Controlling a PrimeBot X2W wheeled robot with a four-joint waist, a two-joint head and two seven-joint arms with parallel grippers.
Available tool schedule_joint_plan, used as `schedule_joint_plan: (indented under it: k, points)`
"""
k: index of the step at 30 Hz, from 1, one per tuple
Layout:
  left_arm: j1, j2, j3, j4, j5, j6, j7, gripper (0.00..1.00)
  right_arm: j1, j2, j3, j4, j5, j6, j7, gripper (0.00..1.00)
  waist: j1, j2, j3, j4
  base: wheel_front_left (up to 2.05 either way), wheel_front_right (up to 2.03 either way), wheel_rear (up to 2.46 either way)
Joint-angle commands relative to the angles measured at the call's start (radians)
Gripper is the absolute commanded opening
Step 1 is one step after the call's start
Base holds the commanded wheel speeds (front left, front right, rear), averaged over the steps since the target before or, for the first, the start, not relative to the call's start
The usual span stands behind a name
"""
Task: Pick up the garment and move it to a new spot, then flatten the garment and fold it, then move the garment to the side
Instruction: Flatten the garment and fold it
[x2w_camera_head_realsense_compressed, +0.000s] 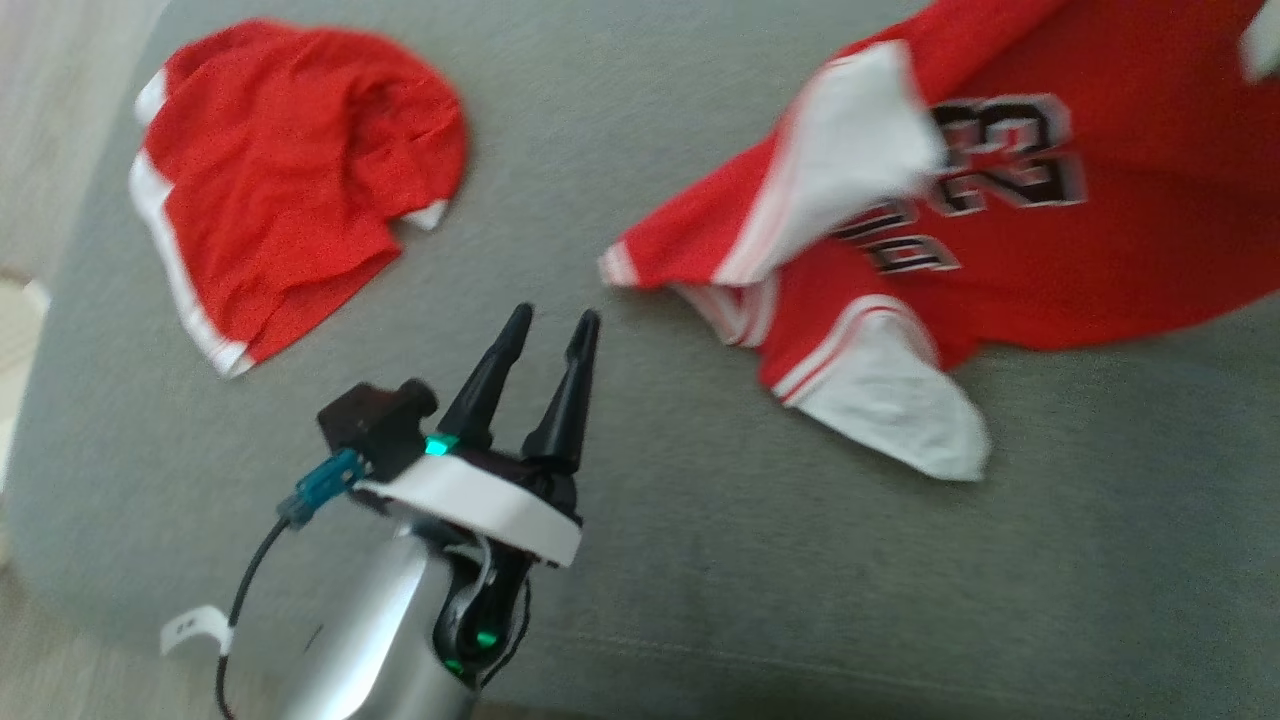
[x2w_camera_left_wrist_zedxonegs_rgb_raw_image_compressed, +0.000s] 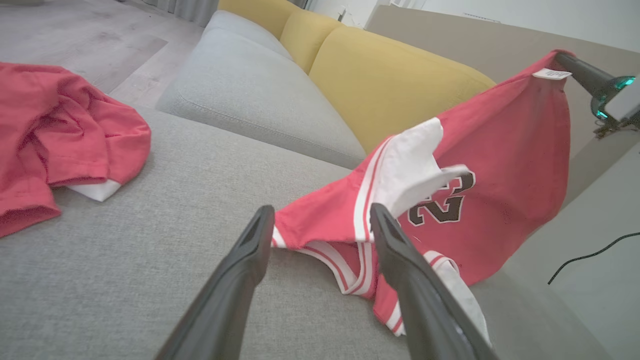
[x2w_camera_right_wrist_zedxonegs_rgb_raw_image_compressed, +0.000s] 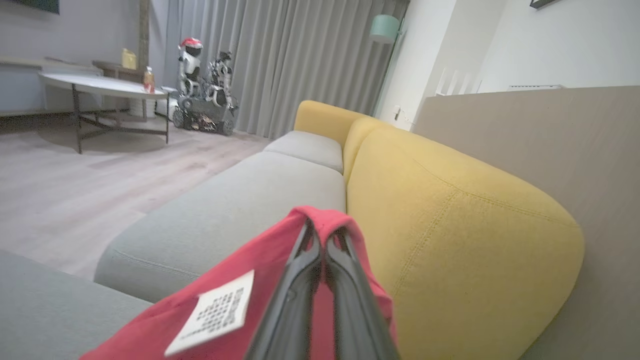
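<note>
Red jersey with white trim (x2w_camera_head_realsense_compressed: 1130, 260) draped on grey sofa seat (x2w_camera_head_realsense_compressed: 700, 560), right of left gripper (x2w_camera_head_realsense_compressed: 555, 318), jaws wide and empty. From left wrist: hem just past fingertips, far corner raised. From right wrist: right gripper (x2w_camera_right_wrist_zedxonegs_rgb_raw_image_compressed: 322, 237) pinched shut on red fabric.

Left gripper (x2w_camera_head_realsense_compressed: 555, 315) — black tapered fingers (x2w_camera_head_realsense_compressed: 480, 385); silver forearm (x2w_camera_head_realsense_compressed: 350, 640) (white band (x2w_camera_head_realsense_compressed: 470, 500)).

We saw a grey fabric sofa cushion (x2w_camera_head_realsense_compressed: 700, 580) carrying everything — its weave plain, one seam running near the front edge. A crumpled red garment (x2w_camera_head_realsense_compressed: 290, 180) with white trim lay on its left part. Well apart to the right, the red jersey (x2w_camera_head_realsense_compressed: 1100, 250) touched the cushion with its lower white-trimmed folds — its upper part rose clear of the surface.
</note>
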Motion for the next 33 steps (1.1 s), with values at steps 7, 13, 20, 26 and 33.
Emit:
schedule_joint_plan:
  k: [7, 13, 20, 26, 33]
  points:
    - [-0.079, 0.007, -0.022, -0.058, -0.045, 0.019, -0.006, 1.0, -0.291, -0.119, 0.031, 0.259, -0.083, -0.001, 0.036, 1.0, -0.0001, 0.0, 0.143, 0.19, 0.0, 0.0, 0.0]
    - [-0.078, 0.007, -0.018, -0.062, -0.049, 0.03, -0.006, 1.0, -0.329, -0.118, -0.012, 0.43, -0.178, -0.001, 0.002, 1.0, -0.0001, 0.0, 0.144, 0.195, 0.0, 0.0, 0.0]
    - [-0.081, 0.007, 0.01, -0.057, -0.029, 0.03, -0.006, 1.0, -0.281, -0.067, -0.041, 0.52, -0.185, -0.001, -0.099, 1.0, -0.0001, 0.0, 0.105, 0.129, 0.0, 0.0, 0.0]
    - [-0.073, 0.007, 0.037, -0.046, -0.011, 0.026, -0.006, 1.0, -0.201, 0.007, -0.058, 0.551, -0.116, -0.001, -0.255, 1.0, -0.0001, 0.0, 0.031, 0.048, 0.0, 0.0, 0.0]
    - [-0.03, 0.007, 0.055, -0.028, -0.003, 0.022, -0.006, 1.0, -0.024, 0.087, -0.018, 0.488, 0.008, -0.001, -0.349, 1.0, -0.0001, 0.0, -0.063, -0.042, 0.0, 0.0, 0.0]
